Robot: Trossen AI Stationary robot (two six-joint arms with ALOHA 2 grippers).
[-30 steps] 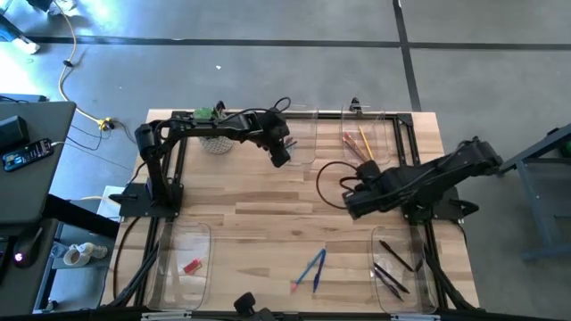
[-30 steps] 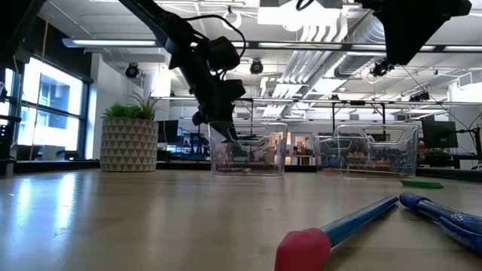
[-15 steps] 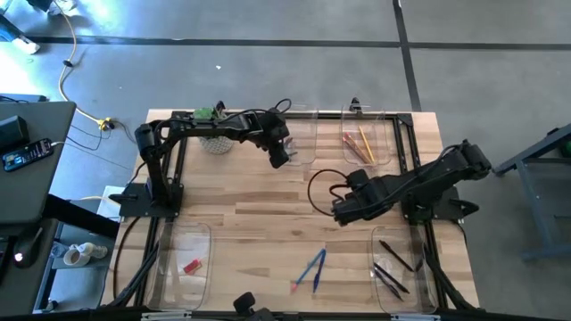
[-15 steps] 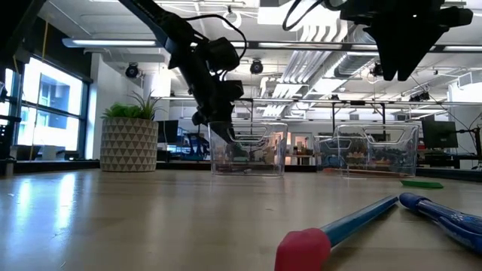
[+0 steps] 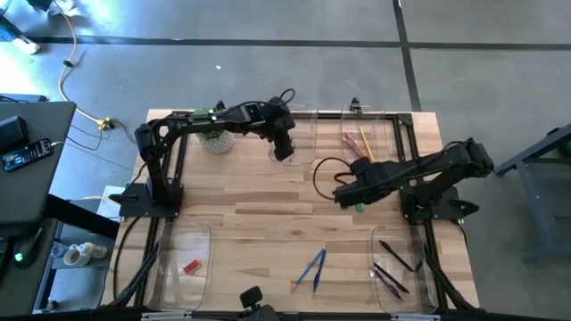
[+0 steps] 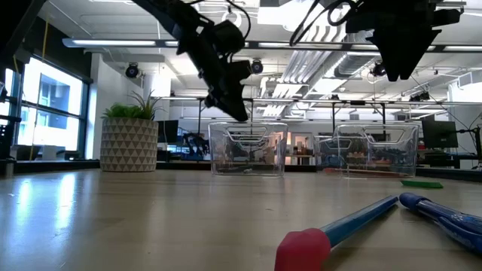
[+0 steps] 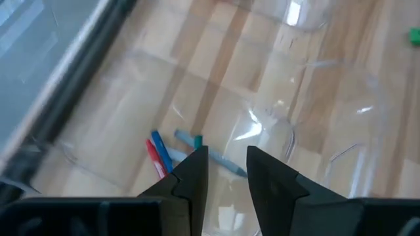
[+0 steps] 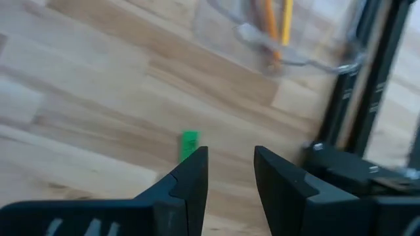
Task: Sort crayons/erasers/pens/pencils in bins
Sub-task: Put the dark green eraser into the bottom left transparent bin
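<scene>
Over the far bin (image 5: 299,134) on the left half of the table (image 5: 268,201), my left gripper (image 7: 224,172) hangs above the tray's near wall with its two fingers parted by a narrow gap and nothing between them. Just beyond my fingertips, inside that clear bin, lie several crayons (image 7: 172,148), among them a red one and a blue one side by side, and a bluish-green one slanting beside them. Behind my left arm, a potted plant (image 6: 129,137) stands at the table's far edge.

Nearer the front of the table than my left gripper, a bin (image 5: 186,259) holds a red eraser (image 5: 190,266). Between my two arms, toward the front edge, blue pens (image 5: 312,269) lie loose on the bare wood.

To the right, my right gripper (image 8: 230,172) hovers above the table's middle, its fingers standing apart and empty. A small green eraser (image 8: 189,144) lies on the wood just ahead of my fingertips, slightly to one side of the gap, untouched. Beyond it stands the far right bin (image 5: 368,141), holding orange and yellow pencils (image 8: 275,18). Toward the front from my right gripper, another bin (image 5: 401,260) holds dark pens (image 5: 393,259).
</scene>
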